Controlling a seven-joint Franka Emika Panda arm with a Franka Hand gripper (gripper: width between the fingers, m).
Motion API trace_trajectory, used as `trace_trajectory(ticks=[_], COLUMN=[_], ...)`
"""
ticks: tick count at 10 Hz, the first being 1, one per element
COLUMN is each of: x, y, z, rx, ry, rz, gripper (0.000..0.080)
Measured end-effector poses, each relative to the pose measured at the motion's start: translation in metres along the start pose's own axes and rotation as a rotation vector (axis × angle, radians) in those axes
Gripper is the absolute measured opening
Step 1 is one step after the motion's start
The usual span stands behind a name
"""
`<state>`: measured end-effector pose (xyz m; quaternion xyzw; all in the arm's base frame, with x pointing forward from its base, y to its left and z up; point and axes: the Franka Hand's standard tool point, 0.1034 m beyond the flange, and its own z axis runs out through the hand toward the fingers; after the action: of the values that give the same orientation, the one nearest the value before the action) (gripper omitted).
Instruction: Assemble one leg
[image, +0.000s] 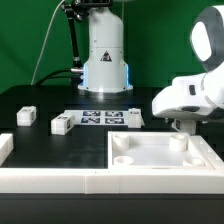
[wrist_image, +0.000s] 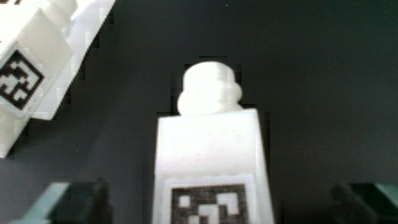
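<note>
In the wrist view a white leg (wrist_image: 214, 140) with a rounded peg end and a black-and-white tag lies between my dark fingertips (wrist_image: 71, 202). A gap shows on each side of it, so my gripper (wrist_image: 217, 208) is open around it. In the exterior view my gripper (image: 180, 124) hangs low at the far right corner of the large white panel (image: 160, 152), and that leg shows under the hand. Three more legs (image: 27, 116) (image: 62, 124) (image: 133, 118) lie on the black table. Another tagged white part (wrist_image: 32, 75) lies close by in the wrist view.
The marker board (image: 97, 119) lies in the middle of the table in front of the robot base (image: 104, 60). A white L-shaped fence (image: 50, 178) runs along the front left. The panel has round sockets near its corners.
</note>
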<state>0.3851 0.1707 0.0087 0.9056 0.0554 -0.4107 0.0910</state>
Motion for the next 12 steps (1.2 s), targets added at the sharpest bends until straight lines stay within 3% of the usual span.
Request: trace_trajectory(ticks=[1,3,9,12], x=[0.000,0.000,-0.001,-0.025], y=[0.000,0.000,0.002,0.024], z=[0.000,0.000,-0.001,-0.034], rx=[0.000,0.001,0.001,0.013], ry=[0.000,0.000,-0.003,-0.011], rz=[0.000,0.000,-0.002,0.025], gripper=[0.0517,0.0282,0.0284,0.0284])
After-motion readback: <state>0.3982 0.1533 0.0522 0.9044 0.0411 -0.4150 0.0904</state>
